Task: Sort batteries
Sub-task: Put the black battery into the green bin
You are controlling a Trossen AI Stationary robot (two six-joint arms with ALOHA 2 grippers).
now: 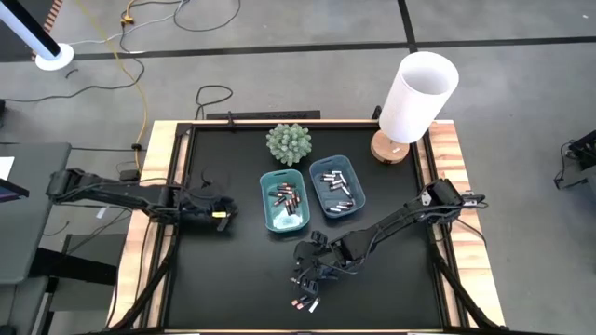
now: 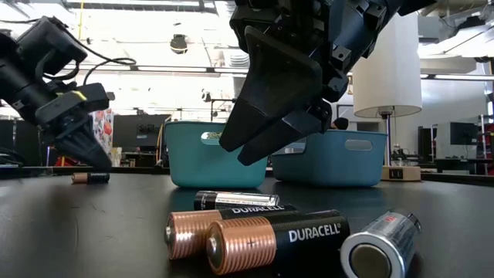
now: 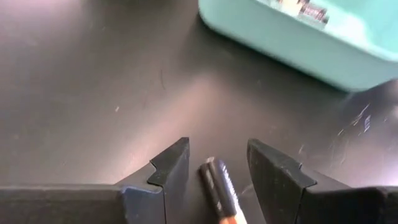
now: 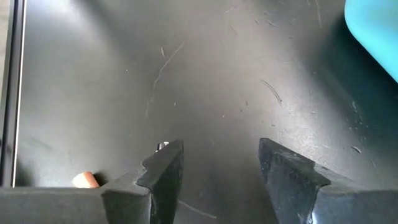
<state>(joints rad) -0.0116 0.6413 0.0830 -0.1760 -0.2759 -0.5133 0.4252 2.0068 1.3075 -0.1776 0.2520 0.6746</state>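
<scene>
Several loose batteries (image 1: 304, 302) lie on the black table near its front edge; in the low view they are dark ones with copper ends (image 2: 278, 239) and a silvery one (image 2: 382, 245). My right gripper (image 1: 305, 270) hangs open and empty just above and behind them (image 4: 221, 146). My left gripper (image 1: 219, 212) is open at the table's left, its fingers down on either side of one dark battery (image 3: 217, 186) that lies on the table (image 2: 90, 177); I see a gap on each side. Two teal trays (image 1: 270, 219) (image 1: 358, 191) hold sorted batteries.
A small green plant (image 1: 289, 142) stands behind the trays and a white lamp on a wooden base (image 1: 414, 98) at the far right corner. The table has raised black edges (image 1: 447, 149). Bare black tabletop lies between the two grippers and at the front left.
</scene>
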